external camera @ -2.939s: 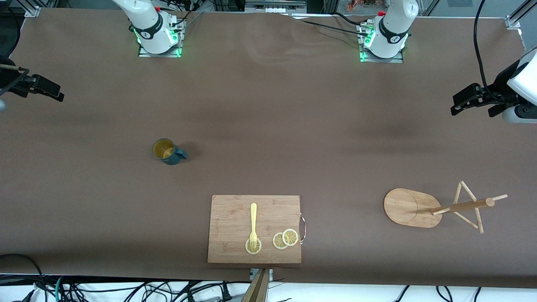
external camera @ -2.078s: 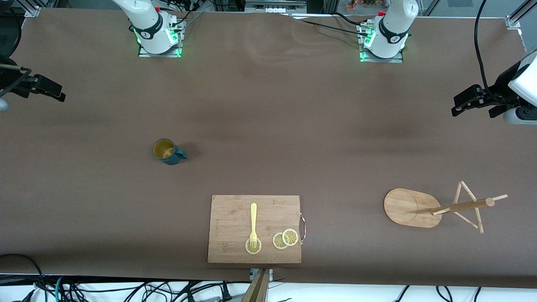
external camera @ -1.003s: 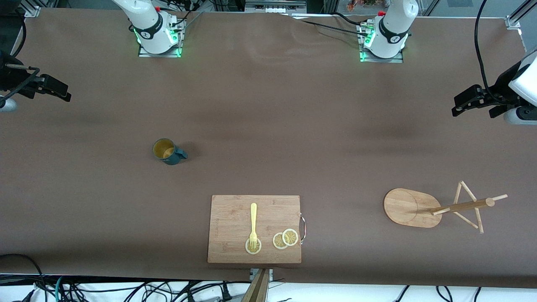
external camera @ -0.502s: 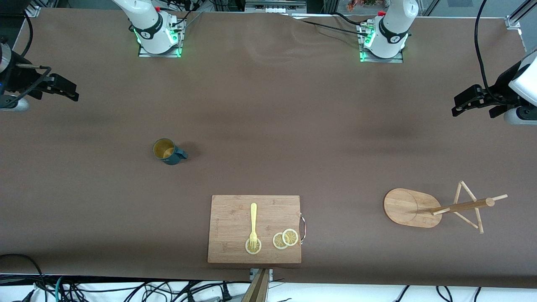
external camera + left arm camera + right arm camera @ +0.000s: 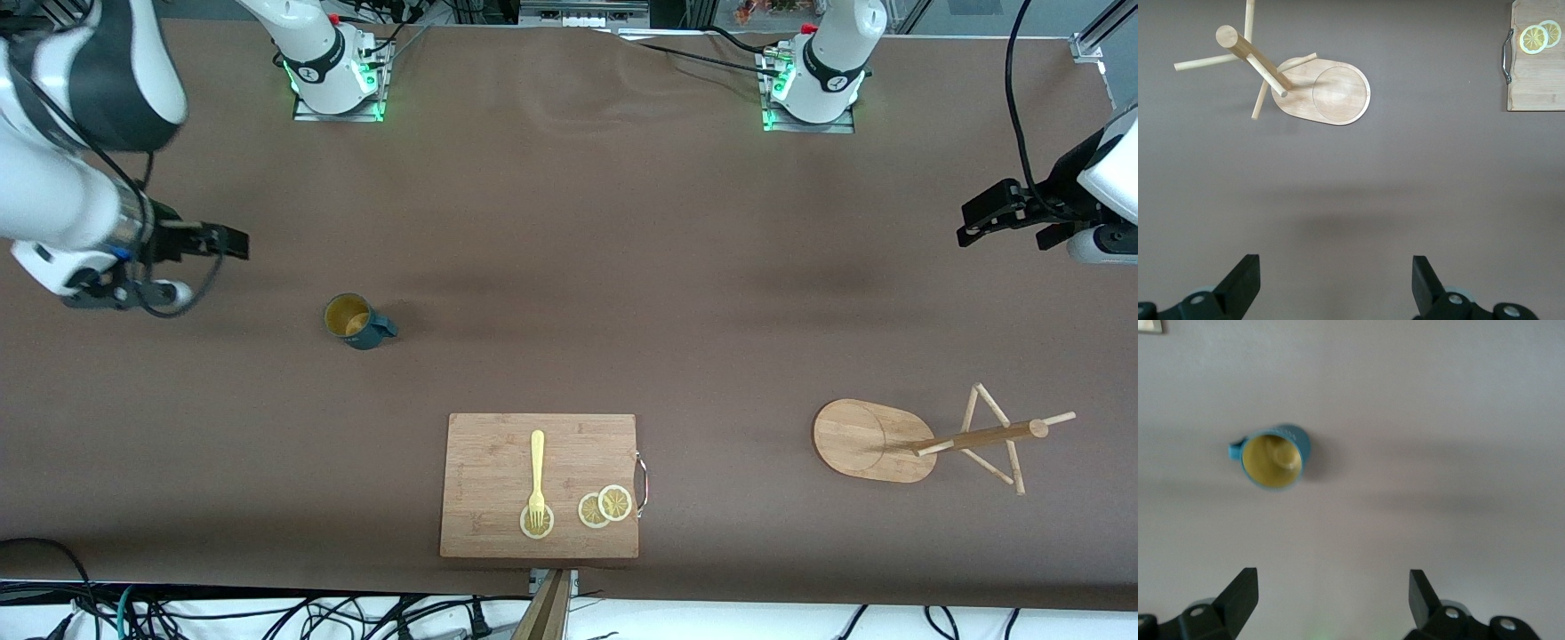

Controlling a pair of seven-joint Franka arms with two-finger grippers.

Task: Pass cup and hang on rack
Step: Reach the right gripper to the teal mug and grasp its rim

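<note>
The cup (image 5: 356, 321), teal-blue with a yellow inside, stands upright on the brown table toward the right arm's end; in the right wrist view the cup (image 5: 1273, 459) shows apart from the jaws. My right gripper (image 5: 228, 244) hovers open and empty over bare table beside the cup, closer to the table's end; its jaws (image 5: 1331, 592) hold nothing. The rack (image 5: 876, 438), a bamboo mug tree on an oval base, stands toward the left arm's end, and the left wrist view shows the rack (image 5: 1328, 93) below. My left gripper (image 5: 971, 219) waits open over the table's end, its jaws (image 5: 1335, 275) empty.
A wooden cutting board (image 5: 493, 471) lies near the table's front edge between cup and rack, nearer the front camera than both. On it are a yellow fork (image 5: 536, 467) and lemon slices (image 5: 605, 505). A corner of the board (image 5: 1538, 83) shows in the left wrist view.
The right arm has swung in from the table's end toward the cup, its gripper still open. The left arm, cup and rack have not moved.
</note>
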